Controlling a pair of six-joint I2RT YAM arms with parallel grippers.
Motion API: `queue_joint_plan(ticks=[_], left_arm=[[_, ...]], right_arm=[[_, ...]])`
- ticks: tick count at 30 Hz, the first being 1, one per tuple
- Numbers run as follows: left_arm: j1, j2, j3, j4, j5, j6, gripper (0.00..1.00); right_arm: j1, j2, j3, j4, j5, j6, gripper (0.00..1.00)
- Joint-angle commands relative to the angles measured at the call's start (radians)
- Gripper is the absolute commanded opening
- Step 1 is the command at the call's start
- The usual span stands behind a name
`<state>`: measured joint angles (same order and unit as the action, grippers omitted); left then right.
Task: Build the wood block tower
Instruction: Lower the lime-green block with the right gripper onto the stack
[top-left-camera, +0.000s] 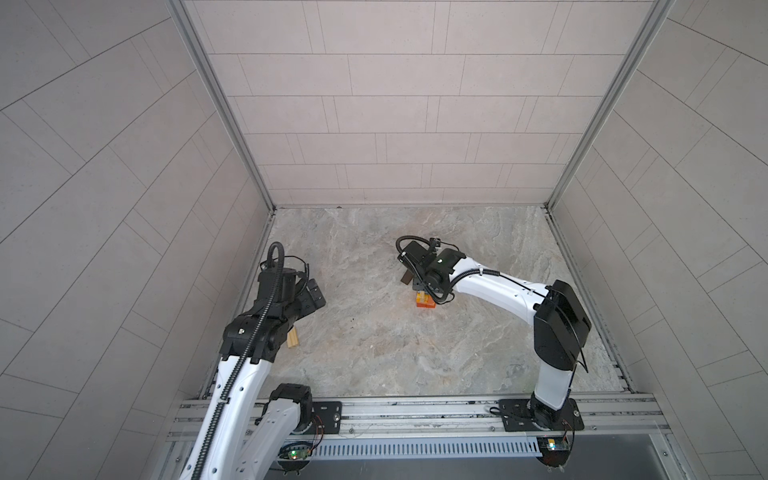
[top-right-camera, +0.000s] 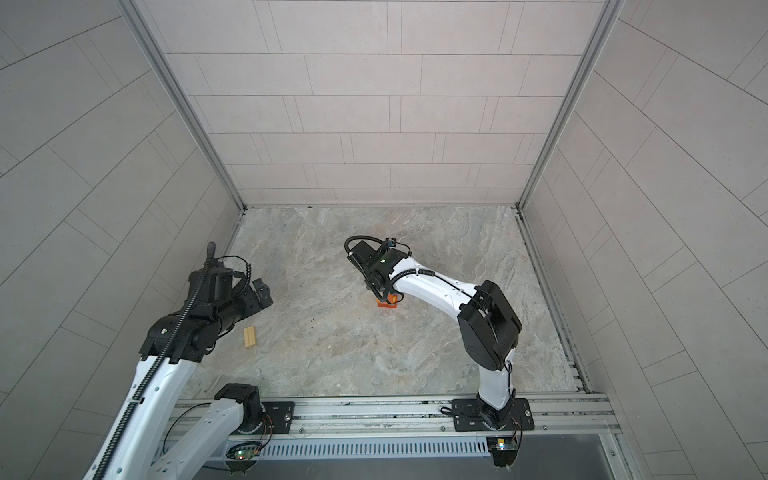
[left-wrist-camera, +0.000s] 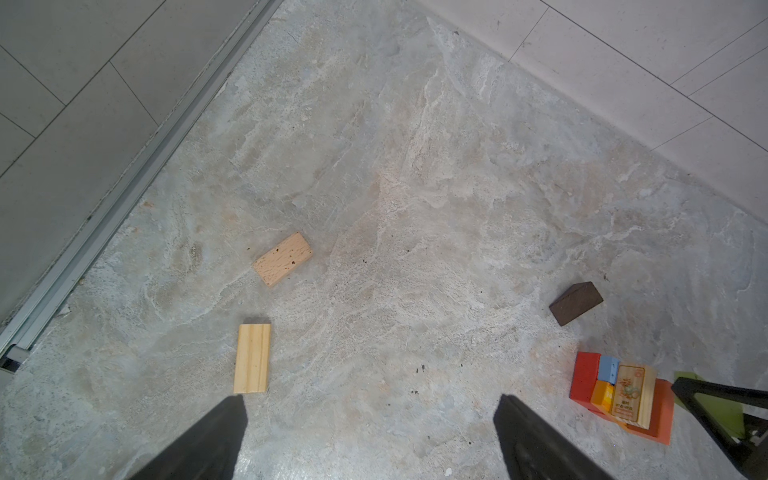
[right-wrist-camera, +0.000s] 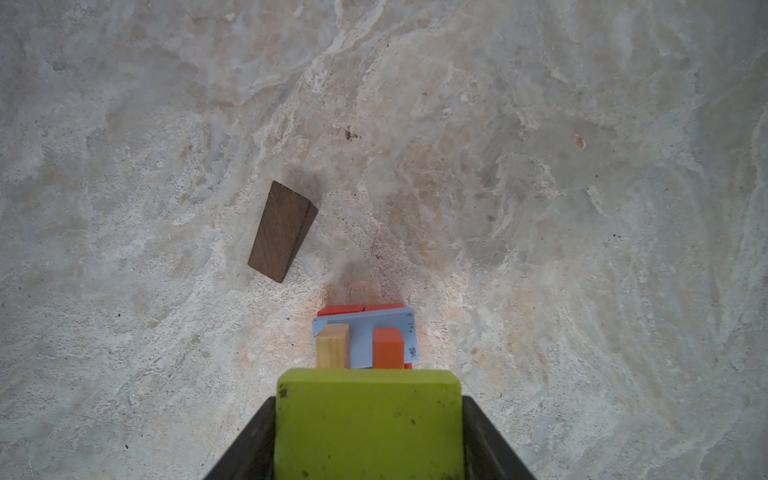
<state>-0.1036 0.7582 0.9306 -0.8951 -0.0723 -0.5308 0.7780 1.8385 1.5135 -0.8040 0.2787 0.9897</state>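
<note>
The tower (right-wrist-camera: 365, 336) is a low stack: red and orange blocks at the base, light blue and yellow above, a tan block (left-wrist-camera: 631, 390) on top. It also shows in both top views (top-left-camera: 424, 301) (top-right-camera: 386, 303). My right gripper (right-wrist-camera: 369, 401) is shut on a green block (right-wrist-camera: 368, 428) and hovers just above the tower's near side. A dark brown block (right-wrist-camera: 282, 230) lies flat beside the tower. My left gripper (left-wrist-camera: 371, 401) is open and empty, far to the left. Two tan blocks (left-wrist-camera: 283, 258) (left-wrist-camera: 252, 358) lie on the floor ahead of it.
The marbled floor (top-left-camera: 374, 340) is boxed in by tiled walls with metal rails at the left (left-wrist-camera: 124, 199) and right edges. The arm bases sit on a rail (top-left-camera: 415, 409) at the front. One tan block (top-left-camera: 293, 336) lies beside the left arm's wrist.
</note>
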Motion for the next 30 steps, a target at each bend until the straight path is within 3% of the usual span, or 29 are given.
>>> queue_joint_plan(ticks=[1,16,30], left_arm=[[-0.003,-0.002,-0.007,0.004,-0.003,0.010,1.00],[-0.007,0.006,-0.008,0.007,0.004,0.014,1.00],[-0.007,0.009,-0.009,0.009,0.008,0.014,1.00]], right_arm=[[-0.004,-0.004,-0.012,0.010,-0.006,0.036,0.44],[-0.008,0.038,-0.006,0.020,-0.012,0.018,0.45],[-0.014,0.054,-0.010,0.032,-0.028,0.004,0.51]])
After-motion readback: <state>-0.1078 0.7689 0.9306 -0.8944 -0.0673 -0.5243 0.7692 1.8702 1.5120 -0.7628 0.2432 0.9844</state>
